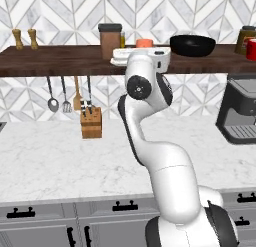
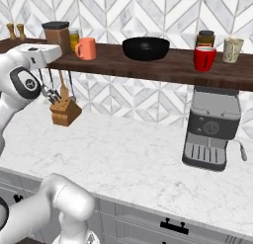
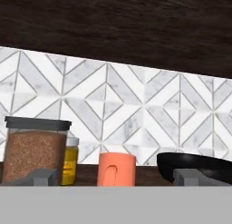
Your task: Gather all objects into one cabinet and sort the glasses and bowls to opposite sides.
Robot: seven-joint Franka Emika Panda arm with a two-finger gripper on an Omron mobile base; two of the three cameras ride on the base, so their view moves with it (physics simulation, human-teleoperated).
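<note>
On the dark wooden shelf [image 2: 163,66] a salmon-orange mug [image 2: 87,48] [image 1: 144,43] stands just left of a wide black bowl [image 2: 146,48] [image 1: 192,45]. My gripper [image 3: 115,177] is open and level with the shelf's front edge. It faces the mug [image 3: 117,169], which sits centred between the two fingertips [image 3: 43,177] and some way beyond them. The bowl [image 3: 199,166] lies to the right of that. Nothing is held. The white hand [image 1: 147,55] [image 2: 37,55] hovers in front of the shelf. The cabinet is in view.
A brown canister [image 2: 56,35] [image 3: 34,155] and a yellow jar [image 3: 70,159] stand left of the mug. A red mug [image 2: 204,58] and a white mug [image 2: 232,49] sit further right. Below, the marble counter holds a knife block [image 1: 91,122] and a coffee machine [image 2: 211,129].
</note>
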